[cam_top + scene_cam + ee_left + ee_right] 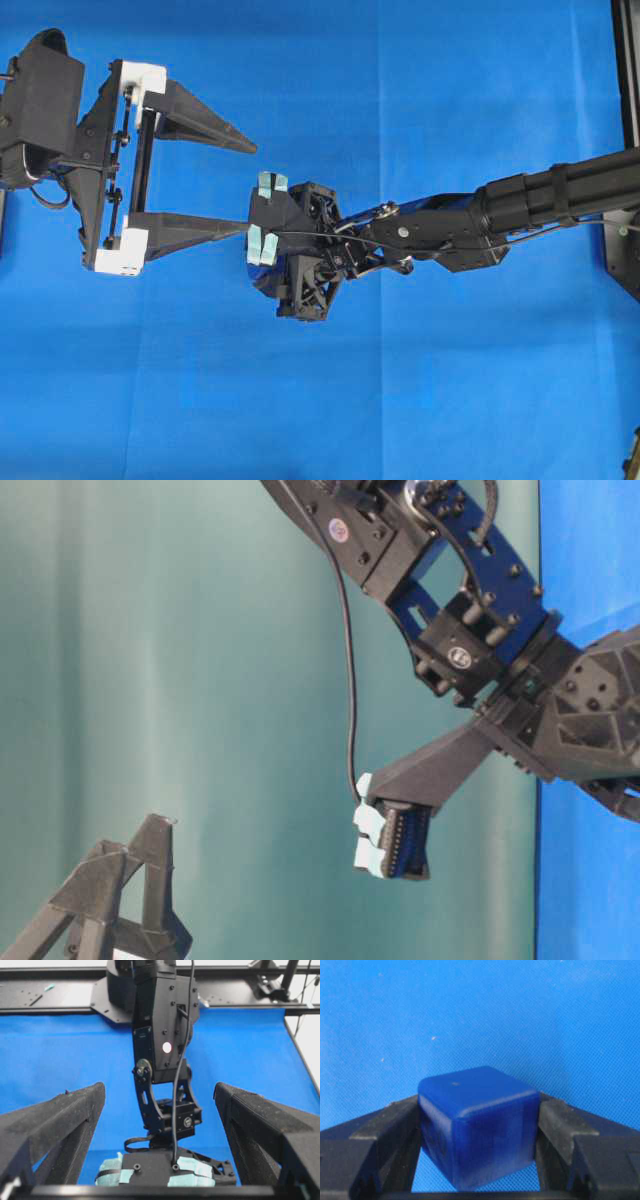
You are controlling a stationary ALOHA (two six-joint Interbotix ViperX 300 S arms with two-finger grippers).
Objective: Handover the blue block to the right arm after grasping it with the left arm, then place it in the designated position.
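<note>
Right end effector point(479, 1130): clamped on the blue block point(477, 1125), one black finger point(385, 1130) pressed to each side of it; in the wrist view the cube sat squarely between the pads with blue cloth point(520, 1020) behind it.
Blue block: held on the bench by the right arm point(520, 205), hidden from overhead by the gripper body, and too dark to pick out in the table-level view.
Right end effector, seen from above point(262, 235): pointed steeply down near the middle of the cloth, mint-green pieces at its tip.
Left end effector point(250, 185): fingers spread wide apart, holding nothing, its lower fingertip just beside the right end effector.
Left arm point(45, 110): at the left edge, level over the cloth.
</note>
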